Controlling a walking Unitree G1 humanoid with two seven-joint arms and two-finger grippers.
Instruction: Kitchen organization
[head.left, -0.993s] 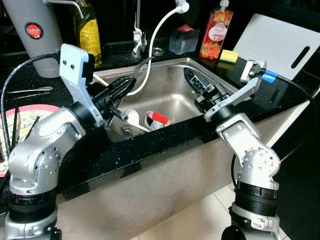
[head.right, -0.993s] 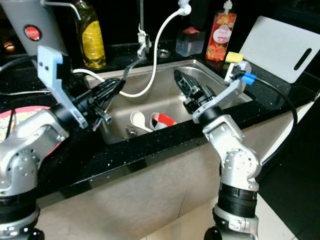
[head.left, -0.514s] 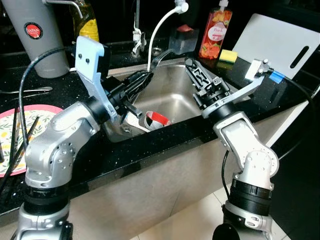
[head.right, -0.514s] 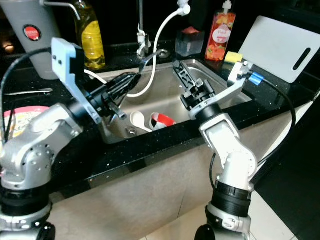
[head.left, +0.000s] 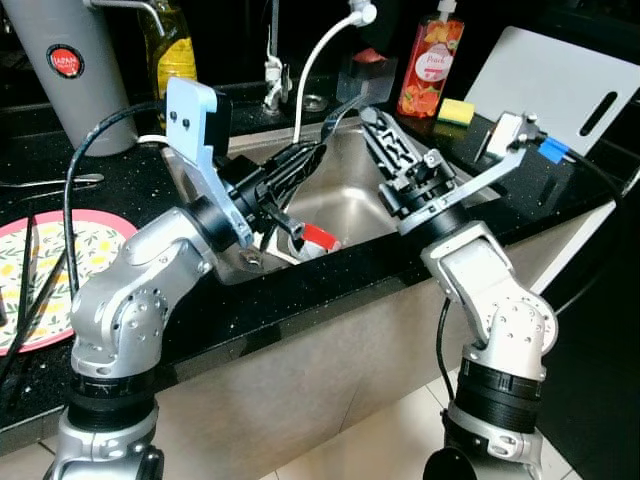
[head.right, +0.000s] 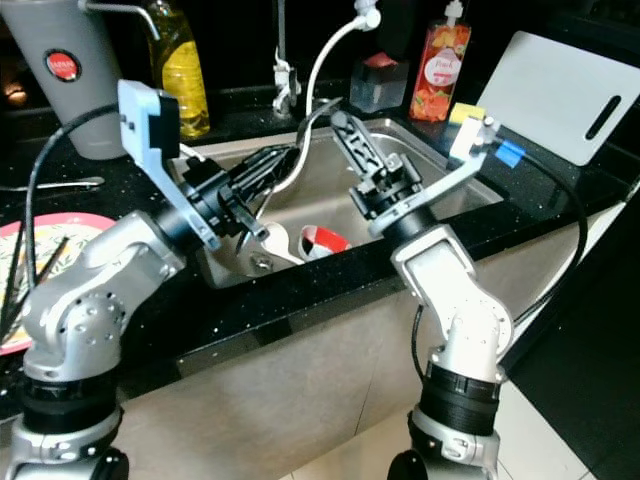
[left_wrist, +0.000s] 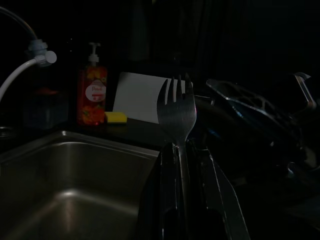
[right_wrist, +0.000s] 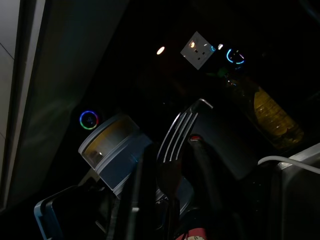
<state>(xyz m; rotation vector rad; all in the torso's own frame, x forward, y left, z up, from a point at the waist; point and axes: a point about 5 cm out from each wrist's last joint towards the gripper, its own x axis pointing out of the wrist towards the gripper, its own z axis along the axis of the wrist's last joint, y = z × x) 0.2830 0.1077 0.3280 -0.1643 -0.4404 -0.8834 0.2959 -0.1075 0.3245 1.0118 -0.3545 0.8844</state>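
Note:
My left gripper (head.left: 305, 158) is shut on a metal fork (left_wrist: 177, 107) and holds it above the steel sink (head.left: 345, 195), tines pointing up and to the right. The fork's tines (head.left: 340, 106) come close to the tips of my right gripper (head.left: 370, 118), which reaches in over the sink from the right. In the right wrist view the fork (right_wrist: 180, 132) shows just beyond that gripper's spread fingers (right_wrist: 145, 170), so it looks open. A red and white cup (head.left: 318, 238) and a white spoon (head.right: 275, 240) lie in the sink.
A white hose (head.left: 315, 70) arcs over the sink. A soap bottle (head.left: 430, 65), yellow sponge (head.left: 458, 110) and white cutting board (head.left: 560, 85) are at back right. An oil bottle (head.left: 175, 55), grey canister (head.left: 60, 70) and patterned plate (head.left: 50, 270) are on the left.
Both grippers have risen and drawn together over the sink. The left one carried the fork up and to the right; the right one swung left until its tips met the tines.

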